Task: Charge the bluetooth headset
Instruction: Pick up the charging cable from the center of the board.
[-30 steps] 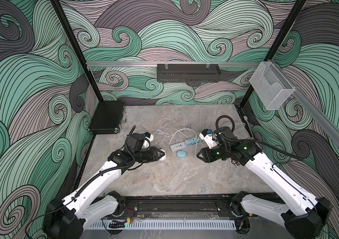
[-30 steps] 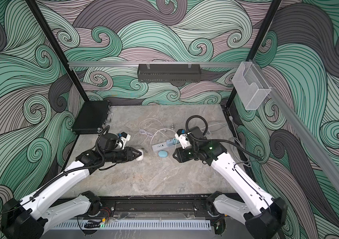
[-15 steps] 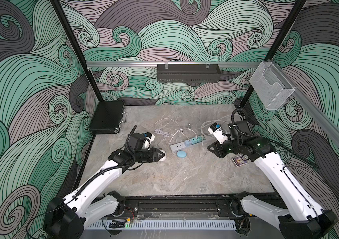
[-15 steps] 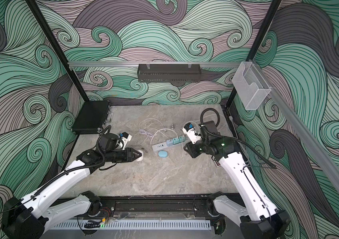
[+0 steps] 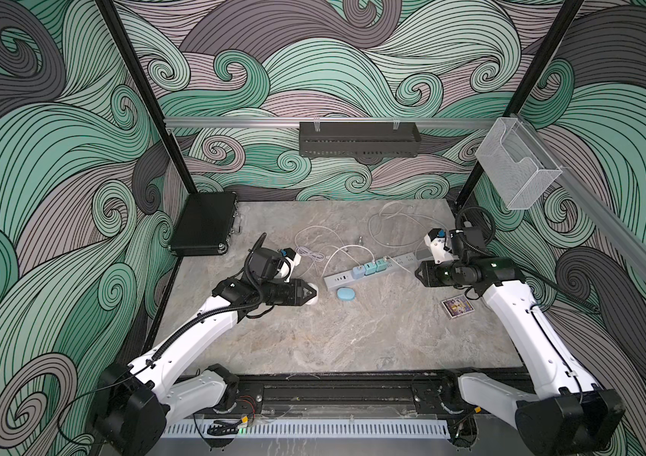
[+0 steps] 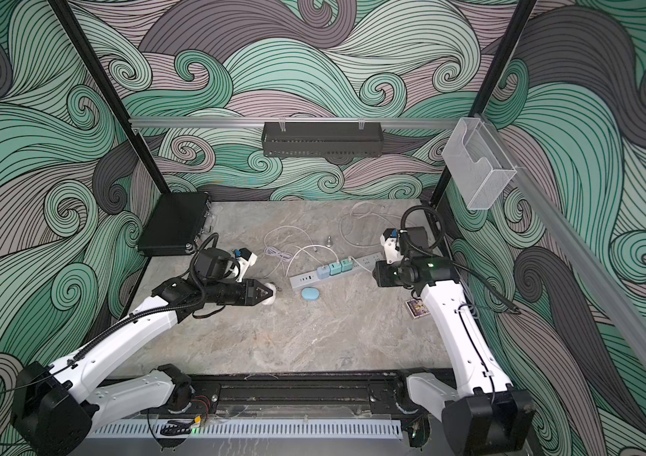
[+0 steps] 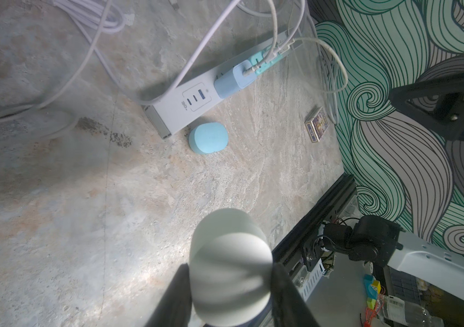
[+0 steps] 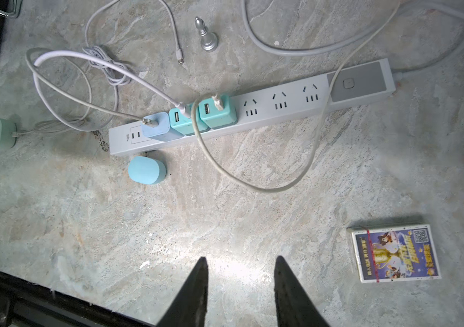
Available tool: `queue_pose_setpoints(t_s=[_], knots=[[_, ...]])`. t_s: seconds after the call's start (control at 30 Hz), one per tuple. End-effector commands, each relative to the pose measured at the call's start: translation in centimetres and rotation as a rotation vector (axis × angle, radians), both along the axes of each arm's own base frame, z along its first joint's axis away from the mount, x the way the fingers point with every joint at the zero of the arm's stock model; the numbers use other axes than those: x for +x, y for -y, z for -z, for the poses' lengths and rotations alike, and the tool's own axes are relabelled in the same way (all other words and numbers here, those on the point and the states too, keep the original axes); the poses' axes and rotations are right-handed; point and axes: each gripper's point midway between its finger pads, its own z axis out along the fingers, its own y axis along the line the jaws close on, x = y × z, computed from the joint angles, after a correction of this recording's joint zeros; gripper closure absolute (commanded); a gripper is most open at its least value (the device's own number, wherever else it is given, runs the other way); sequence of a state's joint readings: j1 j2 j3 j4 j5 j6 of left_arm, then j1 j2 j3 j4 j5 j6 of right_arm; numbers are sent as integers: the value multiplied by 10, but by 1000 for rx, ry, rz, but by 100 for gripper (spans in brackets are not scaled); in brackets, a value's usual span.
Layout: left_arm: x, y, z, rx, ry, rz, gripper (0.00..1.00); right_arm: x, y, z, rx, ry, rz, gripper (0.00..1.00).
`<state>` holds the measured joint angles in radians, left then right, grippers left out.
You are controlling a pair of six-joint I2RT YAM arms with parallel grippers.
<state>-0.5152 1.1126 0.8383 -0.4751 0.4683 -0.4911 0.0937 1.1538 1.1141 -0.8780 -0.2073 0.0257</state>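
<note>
Bluetooth headset case (image 7: pixel 229 249), pale and rounded, is sitting pinched in the left gripper (image 7: pixel 230 269), left of the power strip (image 8: pixel 296 109). No cable is plugged into it. The right gripper (image 8: pixel 240 259) is hovering spread and empty.

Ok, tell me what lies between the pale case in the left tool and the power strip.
Nothing: a blue case lies on the table in front of the power strip, right of its near end.
</note>
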Motion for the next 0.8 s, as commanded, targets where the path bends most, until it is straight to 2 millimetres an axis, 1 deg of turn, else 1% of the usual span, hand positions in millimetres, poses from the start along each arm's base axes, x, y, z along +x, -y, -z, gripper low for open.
queue_pose_setpoints(t_s=[0.0, 0.07, 0.13, 0.2, 0.27, 0.33, 0.4, 0.53, 0.6, 0.67, 0.77], knots=[[0, 6, -13, -4, 33, 52, 82, 26, 9, -13, 37, 63, 50, 63], [0, 6, -12, 3, 34, 59, 82, 39, 19, -15, 48, 64, 90, 63], [1, 7, -11, 9, 34, 62, 82, 53, 30, -18, 57, 61, 161, 57], [4, 7, -10, 16, 34, 60, 81, 67, 42, -16, 81, 45, 253, 53], [6, 8, -9, 20, 30, 58, 81, 82, 49, -14, 133, 33, 337, 51], [9, 9, -8, 22, 27, 54, 81, 97, 48, -12, 195, 31, 387, 50], [13, 11, -8, 25, 25, 55, 82, 113, 50, -8, 249, 36, 452, 52], [19, 13, -9, 37, 23, 57, 81, 148, 56, 0, 393, 25, 638, 63], [23, 12, -8, 48, 23, 46, 81, 167, 59, 7, 433, 7, 701, 65], [26, 11, -7, 57, 25, 40, 82, 183, 63, 16, 435, -18, 750, 66], [30, 11, -4, 62, 20, 35, 81, 204, 77, 29, 400, -17, 843, 70]])
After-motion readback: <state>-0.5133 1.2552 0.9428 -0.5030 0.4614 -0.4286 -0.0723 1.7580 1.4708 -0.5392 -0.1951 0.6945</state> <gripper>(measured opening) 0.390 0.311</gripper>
